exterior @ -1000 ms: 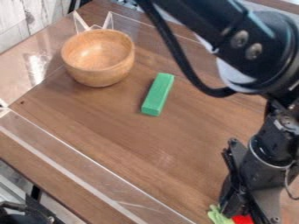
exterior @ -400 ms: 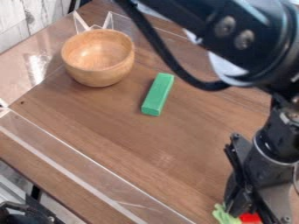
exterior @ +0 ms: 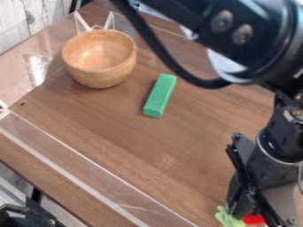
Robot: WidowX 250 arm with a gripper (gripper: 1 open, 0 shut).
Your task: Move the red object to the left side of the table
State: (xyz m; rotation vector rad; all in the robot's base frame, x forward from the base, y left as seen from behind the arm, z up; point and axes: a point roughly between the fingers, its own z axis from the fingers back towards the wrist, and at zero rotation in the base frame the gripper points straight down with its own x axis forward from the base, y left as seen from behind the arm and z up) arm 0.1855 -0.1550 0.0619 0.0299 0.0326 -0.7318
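The red object (exterior: pixel 251 219) shows as a small red patch with a light-green leafy tuft (exterior: pixel 225 215) at the bottom right of the camera view. My gripper (exterior: pixel 246 211) points straight down over it, shut on the red object, and its black fingers hide most of the fruit. The fruit hangs just above the brown wood-grain table (exterior: pixel 106 142) near its front right corner. The black arm fills the upper right of the view.
A wooden bowl (exterior: pixel 99 58) stands at the back left. A green rectangular block (exterior: pixel 160 95) lies near the middle of the tabletop. A clear plastic rim (exterior: pixel 71 182) runs along the table's front and left edges.
The gripper with the red object has risen slightly off the table; bowl and green block have not moved.
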